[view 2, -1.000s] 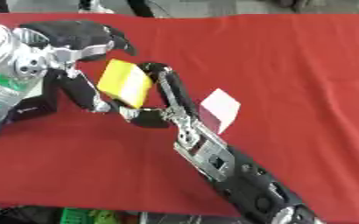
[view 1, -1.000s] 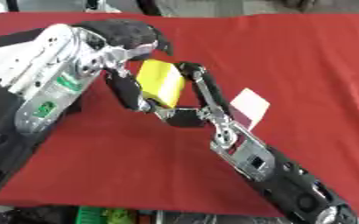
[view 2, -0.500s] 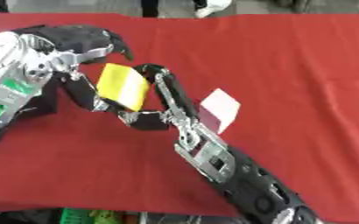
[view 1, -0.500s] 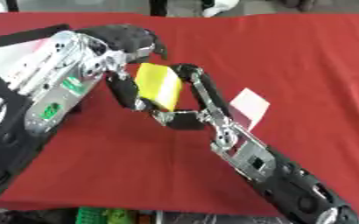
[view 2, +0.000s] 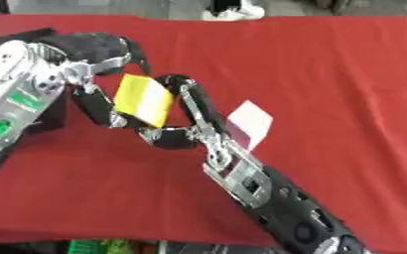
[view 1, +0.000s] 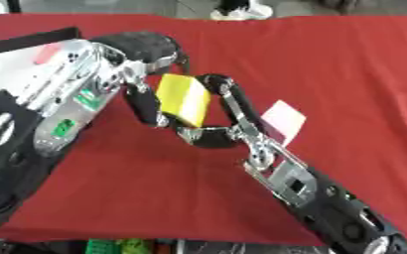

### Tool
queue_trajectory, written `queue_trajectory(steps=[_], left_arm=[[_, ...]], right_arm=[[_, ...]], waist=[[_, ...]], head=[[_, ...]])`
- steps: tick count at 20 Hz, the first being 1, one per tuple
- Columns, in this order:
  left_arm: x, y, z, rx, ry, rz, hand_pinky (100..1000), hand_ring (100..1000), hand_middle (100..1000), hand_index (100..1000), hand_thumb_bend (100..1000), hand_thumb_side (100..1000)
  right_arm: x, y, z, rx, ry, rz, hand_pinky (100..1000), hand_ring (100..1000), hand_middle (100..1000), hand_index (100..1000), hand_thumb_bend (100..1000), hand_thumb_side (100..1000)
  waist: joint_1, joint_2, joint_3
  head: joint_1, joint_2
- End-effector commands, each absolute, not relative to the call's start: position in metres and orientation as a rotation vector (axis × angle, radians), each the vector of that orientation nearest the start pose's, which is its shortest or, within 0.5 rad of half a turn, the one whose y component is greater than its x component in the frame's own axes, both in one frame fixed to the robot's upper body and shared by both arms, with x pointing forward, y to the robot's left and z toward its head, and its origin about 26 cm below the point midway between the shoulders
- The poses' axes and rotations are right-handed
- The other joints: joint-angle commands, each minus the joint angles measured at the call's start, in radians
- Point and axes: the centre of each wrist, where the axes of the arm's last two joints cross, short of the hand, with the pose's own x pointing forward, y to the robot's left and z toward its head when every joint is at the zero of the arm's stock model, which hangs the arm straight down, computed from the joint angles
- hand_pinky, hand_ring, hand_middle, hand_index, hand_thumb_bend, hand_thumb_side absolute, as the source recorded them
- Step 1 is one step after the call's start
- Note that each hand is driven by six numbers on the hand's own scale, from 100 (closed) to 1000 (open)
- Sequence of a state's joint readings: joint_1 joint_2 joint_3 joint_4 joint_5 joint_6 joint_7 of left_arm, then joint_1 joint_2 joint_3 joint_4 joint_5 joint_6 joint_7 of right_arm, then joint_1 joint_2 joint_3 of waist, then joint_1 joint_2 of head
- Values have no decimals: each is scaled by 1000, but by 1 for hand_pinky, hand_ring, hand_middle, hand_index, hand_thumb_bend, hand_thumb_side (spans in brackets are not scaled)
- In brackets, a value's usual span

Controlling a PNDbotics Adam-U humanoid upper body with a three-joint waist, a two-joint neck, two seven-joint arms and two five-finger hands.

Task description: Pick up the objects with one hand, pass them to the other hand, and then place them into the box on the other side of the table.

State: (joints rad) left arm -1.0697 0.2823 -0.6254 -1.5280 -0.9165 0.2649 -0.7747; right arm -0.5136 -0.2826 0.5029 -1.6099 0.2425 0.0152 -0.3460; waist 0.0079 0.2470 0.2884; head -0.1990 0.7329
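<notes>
Left eye view shows the right hand [view 1: 214, 130], reaching in from the lower right, with fingers curled round a yellow block [view 1: 182, 99] held above the red table [view 1: 346, 69]. The left hand [view 1: 146, 101] has closed in since a second ago, and its fingers now press the block's other side, so the handover looks underway. A white block [view 1: 283, 121] lies just beside the right arm. A dark box edge [view 1: 33, 39] shows at far left, partly hidden by the left arm.
</notes>
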Motion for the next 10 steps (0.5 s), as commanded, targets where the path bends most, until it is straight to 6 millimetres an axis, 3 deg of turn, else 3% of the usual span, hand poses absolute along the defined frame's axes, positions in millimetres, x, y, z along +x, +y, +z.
queue_trajectory(steps=[1, 10], left_arm=[[363, 49, 281, 867, -1478, -1933, 904, 890, 771, 764, 343, 108], [362, 48, 281, 901, -1494, -1926, 849, 789, 639, 589, 305, 100]], right_arm=[[338, -126, 134, -233, -2187, 635, 803, 474, 401, 580, 100, 100], [338, -126, 134, -247, -2184, 635, 799, 473, 400, 580, 100, 100]], waist=[[1, -22, -1], [1, -24, -1]], head=[[2, -7], [4, -8]])
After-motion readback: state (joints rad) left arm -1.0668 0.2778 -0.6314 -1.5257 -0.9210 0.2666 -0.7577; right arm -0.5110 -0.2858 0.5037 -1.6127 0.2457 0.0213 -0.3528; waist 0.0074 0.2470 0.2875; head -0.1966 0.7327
